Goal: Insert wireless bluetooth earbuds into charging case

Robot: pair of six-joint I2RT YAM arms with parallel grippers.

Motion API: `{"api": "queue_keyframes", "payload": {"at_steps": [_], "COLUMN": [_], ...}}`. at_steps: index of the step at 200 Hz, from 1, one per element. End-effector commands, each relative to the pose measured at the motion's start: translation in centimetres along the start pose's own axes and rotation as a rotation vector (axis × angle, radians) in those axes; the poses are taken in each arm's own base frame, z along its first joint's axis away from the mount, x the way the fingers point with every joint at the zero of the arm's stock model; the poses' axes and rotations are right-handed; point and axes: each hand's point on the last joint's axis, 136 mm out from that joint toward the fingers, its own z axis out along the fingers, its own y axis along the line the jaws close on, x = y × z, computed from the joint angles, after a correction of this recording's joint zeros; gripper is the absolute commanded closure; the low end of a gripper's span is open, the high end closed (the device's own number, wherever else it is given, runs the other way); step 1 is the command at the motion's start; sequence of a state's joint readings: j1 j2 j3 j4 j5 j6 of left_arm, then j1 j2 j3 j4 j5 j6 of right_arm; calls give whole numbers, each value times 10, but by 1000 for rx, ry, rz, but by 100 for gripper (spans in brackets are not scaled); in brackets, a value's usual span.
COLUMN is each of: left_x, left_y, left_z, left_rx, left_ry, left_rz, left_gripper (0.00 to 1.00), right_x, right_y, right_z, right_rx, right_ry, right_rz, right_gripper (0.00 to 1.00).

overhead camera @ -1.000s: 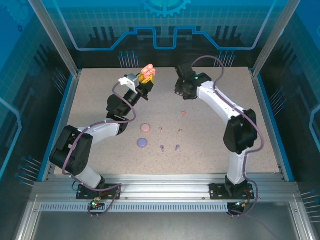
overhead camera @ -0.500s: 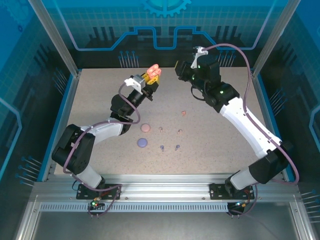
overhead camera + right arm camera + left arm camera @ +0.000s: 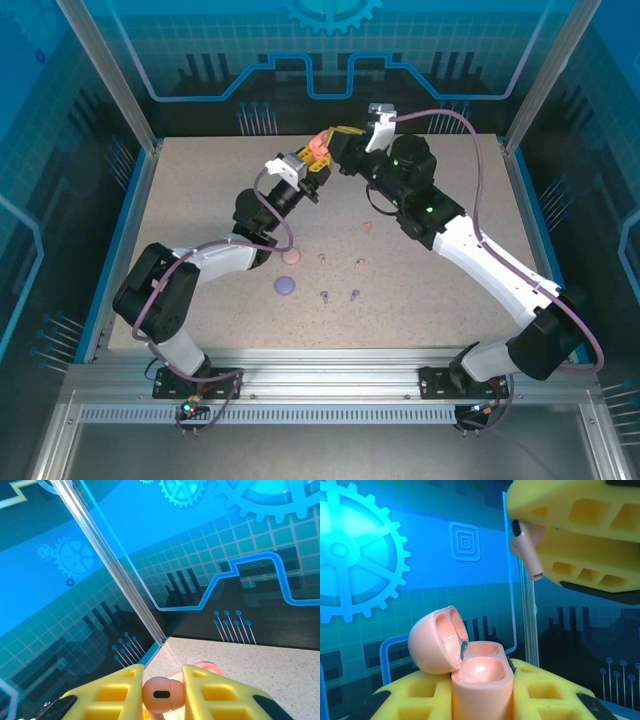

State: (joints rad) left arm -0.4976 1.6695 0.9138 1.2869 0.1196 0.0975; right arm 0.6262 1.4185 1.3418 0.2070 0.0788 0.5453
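Left fingers (image 3: 312, 162) are raised over the far surface (image 3: 200, 200), clamped narrow on the coral case (image 3: 482, 680). Lid is flipped open and both wells look empty.

Right fingers (image 3: 338, 148) sit just right of it, pinching one coral bud (image 3: 160, 694) with the stem pointing down. The bud hangs above and right of the open case, close but apart, not in a well yet.

On the surface, left to right:
- purple case (image 3: 284, 286) and pink case (image 3: 291, 257), both look shut
- pink buds (image 3: 322, 259) with purple buds (image 3: 323, 295) just nearer the bases
- second coral bud (image 3: 367, 226), farthest right

My read: zero of six seated. First insert is roughly lined up but not done. Five buds and two cases are left to handle.
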Motion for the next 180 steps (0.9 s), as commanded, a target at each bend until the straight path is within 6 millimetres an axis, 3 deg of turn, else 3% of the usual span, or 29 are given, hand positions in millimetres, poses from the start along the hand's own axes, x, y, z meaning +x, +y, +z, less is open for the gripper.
{"api": "queue_keyframes", "payload": {"at_steps": [1, 76, 180], "left_x": [-23, -26, -30], "left_y": [0, 0, 0], "left_z": [7, 7, 8], "left_rx": [-13, -12, -12], "left_ry": [-77, -75, -77], "left_rz": [55, 52, 56], "left_gripper": [100, 100, 100], "right_x": [-17, 5, 32], "right_y": [21, 18, -3], "right_z": [-2, 11, 26], "right_rx": [-80, -83, -32], "right_ry": [-93, -68, -18], "right_rz": [22, 60, 90], "right_gripper": [77, 78, 79]}}
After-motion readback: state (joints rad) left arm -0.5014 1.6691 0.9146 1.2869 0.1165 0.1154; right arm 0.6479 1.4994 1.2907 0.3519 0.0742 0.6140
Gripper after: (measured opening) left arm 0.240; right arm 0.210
